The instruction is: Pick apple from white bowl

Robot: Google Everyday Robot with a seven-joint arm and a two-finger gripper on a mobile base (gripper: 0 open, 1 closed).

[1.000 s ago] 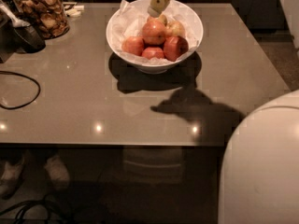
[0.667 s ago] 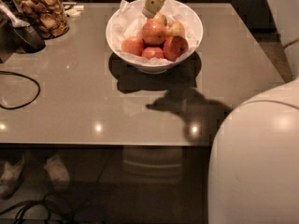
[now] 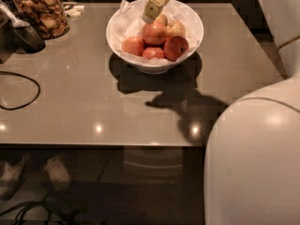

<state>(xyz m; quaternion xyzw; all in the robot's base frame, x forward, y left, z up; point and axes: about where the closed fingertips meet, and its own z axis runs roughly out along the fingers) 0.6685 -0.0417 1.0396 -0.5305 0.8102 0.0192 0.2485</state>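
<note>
The white bowl (image 3: 192,41), lined with crinkled white paper, stands at the back middle of the grey table. It holds several apples. The pinkish-red apple (image 3: 154,33) lies on top near the middle. A deeper red apple (image 3: 176,48) is at its right, and pale yellow-green apples (image 3: 176,28) lie behind it. My gripper (image 3: 149,17) is cream-coloured and reaches down from the top edge. Its tip is just above the upper left of the pinkish-red apple, inside the bowl's rim. It holds nothing that I can see.
A glass jar of brown snacks (image 3: 41,11) stands at the back left, with a dark scoop-like object (image 3: 26,34) beside it. A black cable (image 3: 21,90) loops at the left edge. My white body (image 3: 255,163) fills the lower right. The table's front edge (image 3: 103,145) is close.
My gripper has come a little left and lower, closer to the pinkish-red apple. My white body takes up more of the right side. The apples have not moved.
</note>
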